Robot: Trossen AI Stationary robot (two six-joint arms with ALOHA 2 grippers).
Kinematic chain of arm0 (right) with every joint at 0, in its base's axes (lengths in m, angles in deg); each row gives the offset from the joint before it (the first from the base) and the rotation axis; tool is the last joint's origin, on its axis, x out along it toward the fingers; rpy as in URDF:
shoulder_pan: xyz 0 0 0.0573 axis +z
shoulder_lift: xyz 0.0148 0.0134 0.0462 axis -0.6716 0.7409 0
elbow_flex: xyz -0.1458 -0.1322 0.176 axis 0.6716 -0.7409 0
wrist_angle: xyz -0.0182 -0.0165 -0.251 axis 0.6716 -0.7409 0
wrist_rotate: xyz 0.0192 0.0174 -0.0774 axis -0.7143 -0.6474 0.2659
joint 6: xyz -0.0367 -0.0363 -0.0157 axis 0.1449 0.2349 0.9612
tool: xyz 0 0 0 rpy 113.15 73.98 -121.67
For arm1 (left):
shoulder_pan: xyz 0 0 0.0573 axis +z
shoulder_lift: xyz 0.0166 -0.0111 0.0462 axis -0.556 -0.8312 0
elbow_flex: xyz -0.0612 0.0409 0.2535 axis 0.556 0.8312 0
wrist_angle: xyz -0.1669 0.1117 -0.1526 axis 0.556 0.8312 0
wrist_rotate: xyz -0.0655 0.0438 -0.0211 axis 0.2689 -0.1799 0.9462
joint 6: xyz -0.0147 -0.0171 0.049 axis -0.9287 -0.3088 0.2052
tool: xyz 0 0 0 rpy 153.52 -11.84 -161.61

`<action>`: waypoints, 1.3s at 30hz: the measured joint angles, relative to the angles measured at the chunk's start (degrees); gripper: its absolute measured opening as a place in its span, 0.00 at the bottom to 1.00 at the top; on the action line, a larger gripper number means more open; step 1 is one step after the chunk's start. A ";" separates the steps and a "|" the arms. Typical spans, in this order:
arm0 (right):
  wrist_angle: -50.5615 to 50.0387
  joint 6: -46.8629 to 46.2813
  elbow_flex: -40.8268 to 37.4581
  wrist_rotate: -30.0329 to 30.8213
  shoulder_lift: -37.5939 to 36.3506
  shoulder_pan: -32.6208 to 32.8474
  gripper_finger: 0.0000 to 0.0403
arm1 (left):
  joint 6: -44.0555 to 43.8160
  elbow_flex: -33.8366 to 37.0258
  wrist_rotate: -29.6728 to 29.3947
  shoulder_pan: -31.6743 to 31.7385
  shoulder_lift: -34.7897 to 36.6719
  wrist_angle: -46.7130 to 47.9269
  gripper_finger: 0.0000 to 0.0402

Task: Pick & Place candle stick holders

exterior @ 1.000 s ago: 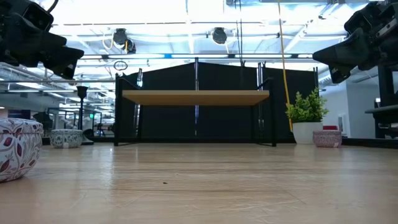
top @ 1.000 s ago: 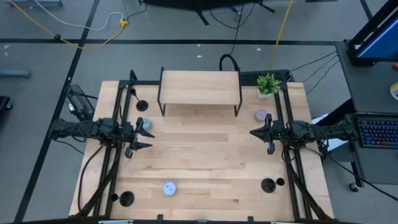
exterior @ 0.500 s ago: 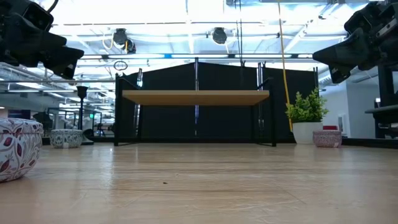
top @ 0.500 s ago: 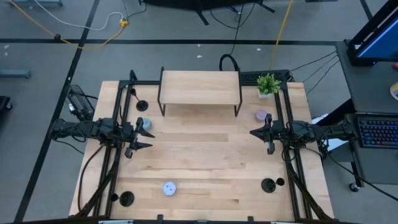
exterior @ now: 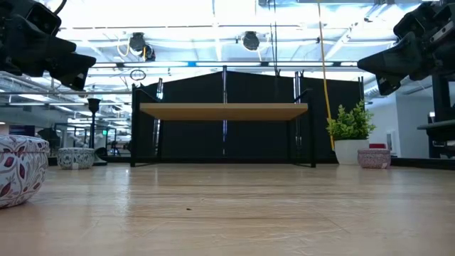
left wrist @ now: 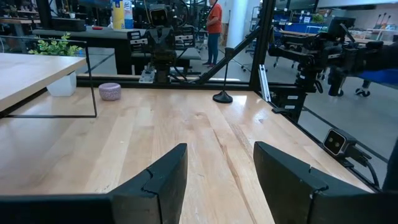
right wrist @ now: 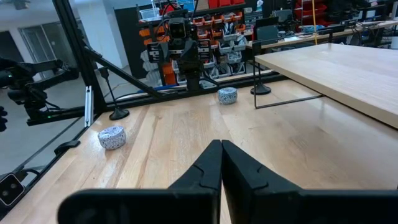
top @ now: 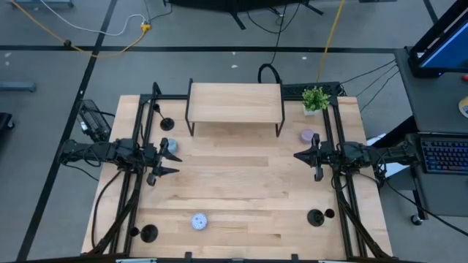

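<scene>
Three matte-black candle stick holders stand upright on their disc bases on the wooden table (top: 234, 183): one far left (top: 167, 123), one near left (top: 148, 234), one near right (top: 316, 217). My left gripper (top: 170, 161) hovers open and empty at the table's left side. In its wrist view (left wrist: 214, 180) a holder (left wrist: 222, 96) stands far off at the table's right side. My right gripper (top: 297, 155) hovers shut and empty at the table's right side. Its wrist view (right wrist: 221, 162) shows two holders (right wrist: 260, 89) (right wrist: 118, 112) far off.
A wooden shelf on black legs (top: 235, 102) stands at the far middle, with a potted plant (top: 315, 98) to its right. A blue puck (top: 171, 146), a lavender puck (top: 307, 136) and a white puck (top: 199, 220) lie on the table. Black frame rails run along both sides.
</scene>
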 joint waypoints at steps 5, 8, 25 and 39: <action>0.00 0.00 -0.01 0.00 -0.01 0.00 0.00 | 0.42 0.00 -1.98 0.01 0.00 -2.55 0.47; 0.01 0.00 -0.02 0.00 -0.02 0.00 0.00 | -2.17 0.00 -2.00 0.01 0.00 -8.80 0.47; 9.34 -0.02 -0.02 0.26 0.00 -0.02 0.00 | -7.84 -6.98 -20.89 0.01 -3.91 -24.97 0.47; 9.16 0.00 -0.02 0.07 0.02 -0.02 0.00 | -19.14 -42.91 -32.79 0.35 -35.49 28.24 0.47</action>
